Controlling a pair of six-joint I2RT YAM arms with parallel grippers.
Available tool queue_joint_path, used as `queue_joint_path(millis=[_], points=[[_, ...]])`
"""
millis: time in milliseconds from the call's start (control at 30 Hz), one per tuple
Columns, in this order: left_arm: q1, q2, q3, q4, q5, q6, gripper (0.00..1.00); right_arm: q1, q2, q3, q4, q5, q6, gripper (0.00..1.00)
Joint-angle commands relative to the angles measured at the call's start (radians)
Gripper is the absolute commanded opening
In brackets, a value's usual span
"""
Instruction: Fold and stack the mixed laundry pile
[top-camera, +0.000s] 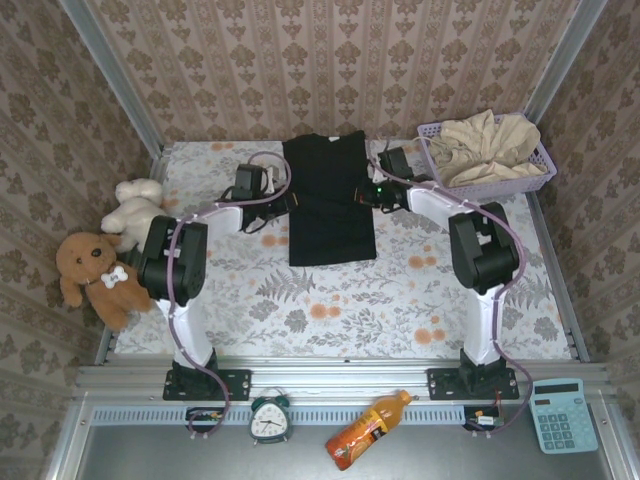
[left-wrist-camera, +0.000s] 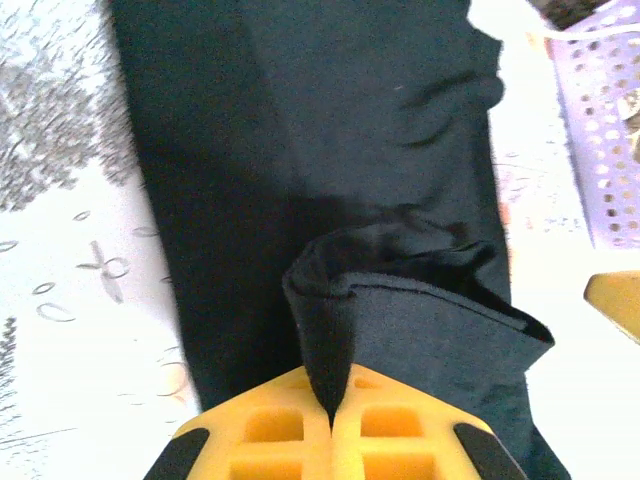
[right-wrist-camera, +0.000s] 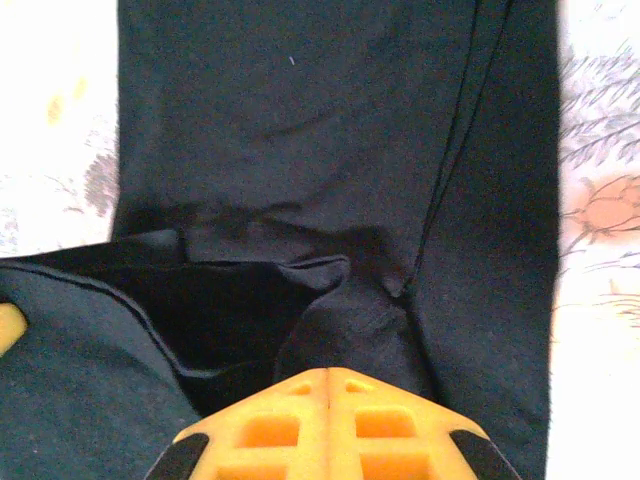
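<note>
black T-shirt (left-wrist-camera: 330, 120): cut off at top edge | left hand (left-wrist-camera: 332, 408): cropped by bottom edge | beige garment (top-camera: 485, 140): partly behind basket (top-camera: 500, 186) wall

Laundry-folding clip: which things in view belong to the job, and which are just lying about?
Job: black T-shirt, pinched by the left gripper; beige garment.
Lying about: lavender basket holding the beige garment, white plush, brown plush, alarm clock, orange bottle, calculator.
</note>
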Motion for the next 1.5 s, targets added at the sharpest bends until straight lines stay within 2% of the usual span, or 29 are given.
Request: queue_joint_path(millis=[0,133,167,233,300,333,467,600,733,800,867,933,967,1233,1467], points=[[-0.011,-0.013,0.045,-0.016,0.017,0.046,0.06,-0.02,-0.059,-0.028,0.008,0.037,0.015,0.0],[-0.011,0.051,0.094,-0.03,0.024,0.059,0.12,-0.032,-0.03,-0.006,0.004,0.016,0.016,0.0],[-0.01,0.07,0.109,-0.051,0.017,0.059,0.13,-0.03,-0.017,-0.001,0.008,0.009,0.017,0.04],[-0.008,0.097,0.114,-0.057,0.019,0.054,0.14,-0.026,0.01,0.003,0.025,-0.016,0.016,0.23],[-0.006,0.11,0.103,-0.045,0.015,0.042,0.15,-0.018,0.04,0.012,0.029,-0.027,0.013,0.31],[-0.006,0.113,0.097,-0.046,0.01,0.036,0.15,-0.012,0.056,0.018,0.031,-0.029,0.014,0.39],[0.0,0.106,0.069,-0.042,-0.001,0.023,0.15,0.017,0.119,0.06,0.029,-0.025,0.025,0.49],[0.005,0.088,0.049,-0.035,-0.005,0.019,0.15,0.036,0.188,0.125,0.016,-0.024,0.045,0.51],[0.007,0.085,0.045,-0.037,-0.002,0.019,0.15,0.056,0.234,0.174,0.003,-0.029,0.055,0.5],[0.007,0.085,0.045,-0.036,-0.001,0.018,0.15,0.058,0.246,0.185,-0.005,-0.03,0.058,0.37],[0.01,0.087,0.044,-0.033,0.002,0.016,0.15,0.057,0.232,0.17,0.003,-0.021,0.065,0.18],[0.011,0.086,0.043,-0.033,0.004,0.014,0.15,0.051,0.199,0.144,0.011,-0.003,0.064,0.04],[0.012,0.085,0.042,-0.033,0.005,0.014,0.15,0.048,0.178,0.133,0.005,0.005,0.061,0.02],[0.017,0.056,0.04,-0.033,-0.001,0.014,0.15,0.031,0.024,0.045,-0.015,0.061,0.033,0.0],[0.017,0.053,0.085,-0.025,-0.007,0.02,0.17,-0.005,0.047,0.082,-0.007,0.088,0.034,0.01]])
